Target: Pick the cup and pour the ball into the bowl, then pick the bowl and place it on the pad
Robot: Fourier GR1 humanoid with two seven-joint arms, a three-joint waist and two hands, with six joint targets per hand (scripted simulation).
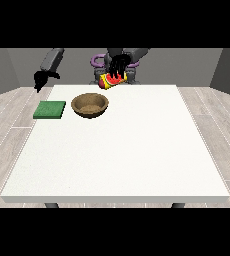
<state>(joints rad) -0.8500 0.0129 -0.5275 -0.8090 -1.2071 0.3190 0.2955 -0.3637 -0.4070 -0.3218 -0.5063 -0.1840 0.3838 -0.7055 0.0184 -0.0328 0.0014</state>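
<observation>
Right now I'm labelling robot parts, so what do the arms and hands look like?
Both hands are black with thin dark fingers: one at the view's left, one at the view's top centre. The arm at the left is a smooth grey, rounded segment; the other arm is grey too. No cables or markings show.

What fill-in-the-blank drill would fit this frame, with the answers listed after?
1. The hand at the view's top centre holds the tilted red and yellow ____ above the table.
2. The green pad lies to the view's ____ of the brown bowl.
3. The hand at the view's left holds ____.

Answers: cup; left; nothing
</observation>
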